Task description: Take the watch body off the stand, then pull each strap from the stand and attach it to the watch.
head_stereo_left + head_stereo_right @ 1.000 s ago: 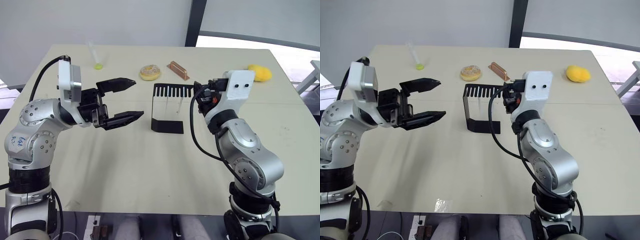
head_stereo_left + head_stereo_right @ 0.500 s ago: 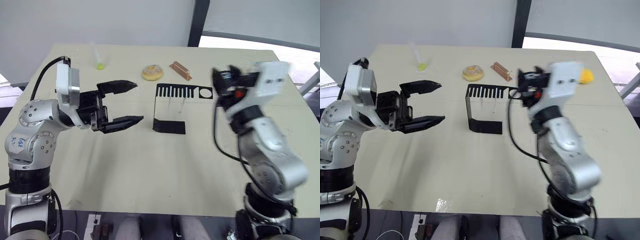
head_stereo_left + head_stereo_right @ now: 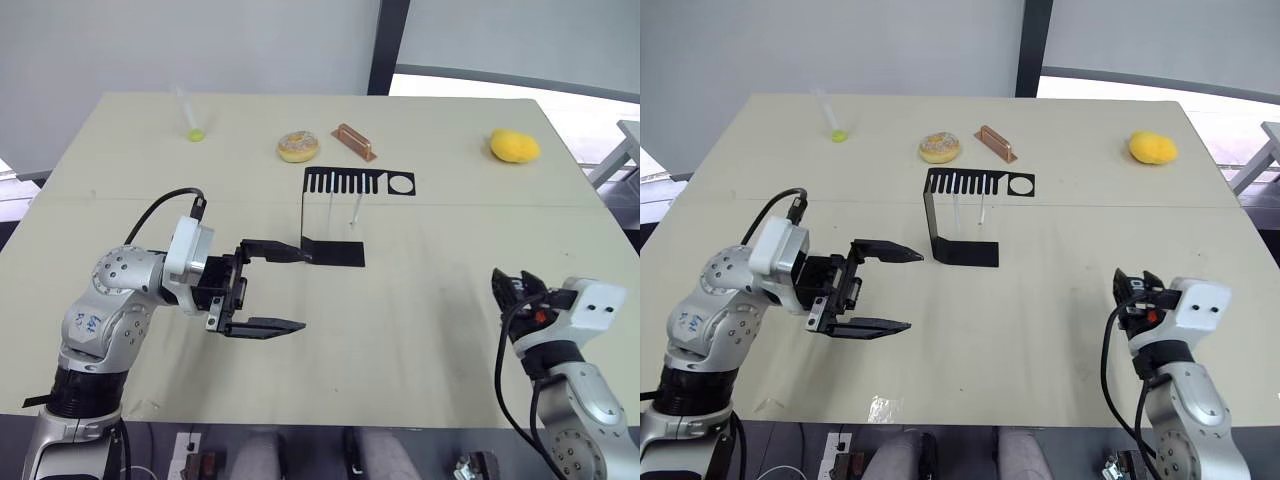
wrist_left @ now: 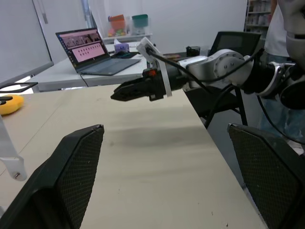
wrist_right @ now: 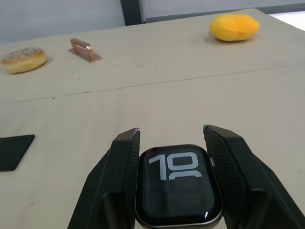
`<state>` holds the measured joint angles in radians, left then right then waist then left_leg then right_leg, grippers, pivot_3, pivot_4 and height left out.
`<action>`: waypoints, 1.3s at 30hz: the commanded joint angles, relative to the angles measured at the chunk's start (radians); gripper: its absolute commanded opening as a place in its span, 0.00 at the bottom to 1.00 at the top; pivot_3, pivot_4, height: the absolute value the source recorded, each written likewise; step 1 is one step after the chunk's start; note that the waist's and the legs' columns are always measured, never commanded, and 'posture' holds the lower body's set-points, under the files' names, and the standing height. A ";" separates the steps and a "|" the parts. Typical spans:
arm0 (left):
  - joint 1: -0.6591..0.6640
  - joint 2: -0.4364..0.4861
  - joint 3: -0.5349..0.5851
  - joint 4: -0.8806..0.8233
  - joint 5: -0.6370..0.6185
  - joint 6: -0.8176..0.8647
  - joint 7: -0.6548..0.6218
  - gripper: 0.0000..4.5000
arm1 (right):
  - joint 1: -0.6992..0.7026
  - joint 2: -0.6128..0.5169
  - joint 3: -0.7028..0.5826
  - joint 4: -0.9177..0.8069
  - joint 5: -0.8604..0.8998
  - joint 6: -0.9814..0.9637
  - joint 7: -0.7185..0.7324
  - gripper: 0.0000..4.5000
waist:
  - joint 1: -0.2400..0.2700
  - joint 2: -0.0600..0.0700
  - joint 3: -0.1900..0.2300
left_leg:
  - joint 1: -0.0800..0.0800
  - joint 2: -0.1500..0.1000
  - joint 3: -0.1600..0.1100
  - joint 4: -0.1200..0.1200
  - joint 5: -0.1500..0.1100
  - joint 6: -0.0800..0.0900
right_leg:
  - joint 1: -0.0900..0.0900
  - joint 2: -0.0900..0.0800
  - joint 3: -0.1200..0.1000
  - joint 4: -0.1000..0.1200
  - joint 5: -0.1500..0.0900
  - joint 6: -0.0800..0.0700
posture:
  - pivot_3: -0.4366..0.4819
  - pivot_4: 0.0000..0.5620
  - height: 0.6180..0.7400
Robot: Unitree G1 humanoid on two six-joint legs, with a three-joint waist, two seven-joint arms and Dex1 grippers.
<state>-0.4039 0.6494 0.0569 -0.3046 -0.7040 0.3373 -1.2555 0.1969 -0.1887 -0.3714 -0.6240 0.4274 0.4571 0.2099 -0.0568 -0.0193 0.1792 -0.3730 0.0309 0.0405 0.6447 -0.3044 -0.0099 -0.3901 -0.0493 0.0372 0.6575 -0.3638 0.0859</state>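
Over on the left, the left gripper (image 3: 268,290) hangs well above the bench (image 3: 400,330), fingers spread wide and holding nothing, just near-left of the stand (image 3: 335,215). Centre now: the stand sits upright with its round hole bare, and two thin pale strips, the straps (image 3: 342,208), dangle from the comb slots, though they show too faintly in the head views to tell which one has the holes. Far side of the bench: a green-tipped tube (image 3: 190,115), a doughnut (image 3: 298,147), a copper block (image 3: 354,141) and a yellow lump (image 3: 514,146). Down at the near right, the right gripper (image 5: 172,157) has the watch body (image 5: 177,185), fingers pinching it from both sides. So step one looks done; next up, I'd say, the right gripper sets the watch body down on the bench and lets go. The right wrist view gives the white digits on the screen, which the head views cannot. The left wrist view catches the right gripper side-on, plus a laptop (image 4: 93,50) beyond the bench.
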 commanded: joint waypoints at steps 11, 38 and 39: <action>0.035 0.009 -0.026 -0.007 0.055 -0.077 -0.033 1.00 | -0.080 -0.066 0.168 0.455 -0.128 -0.376 0.234 0.36 | 0.002 0.000 0.000 | 0.000 0.000 0.000 0.001 0.000 0.000 | 0.000 0.000 0.001 0.000 0.000 0.000 | 0.48 0.27 1.00; 0.188 0.108 0.177 0.174 0.147 -0.183 0.053 1.00 | 0.133 -0.512 -0.199 0.169 0.162 -0.279 0.612 1.00 | 0.021 0.002 0.002 | 0.004 0.002 -0.003 0.001 -0.002 0.001 | 0.008 0.001 -0.002 -0.005 0.000 0.000 | 0.48 0.27 1.00; 0.212 0.110 0.206 0.192 0.156 -0.198 0.070 1.00 | 0.169 -0.510 -0.239 0.183 0.167 -0.312 0.643 1.00 | 0.023 0.001 0.002 | 0.004 0.002 -0.003 0.001 -0.002 0.001 | 0.008 0.001 -0.002 -0.007 0.000 0.000 | 0.48 0.27 1.00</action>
<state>-0.2041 0.7515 0.2040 -0.1176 -0.5599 0.1737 -1.2143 0.3445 -0.7009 -0.5401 -0.4234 0.5716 0.1854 0.8061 -0.0339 -0.0182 0.1811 -0.3679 0.0333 0.0373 0.6458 -0.3064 -0.0089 -0.3798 -0.0482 0.0352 0.6495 -0.3637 0.0859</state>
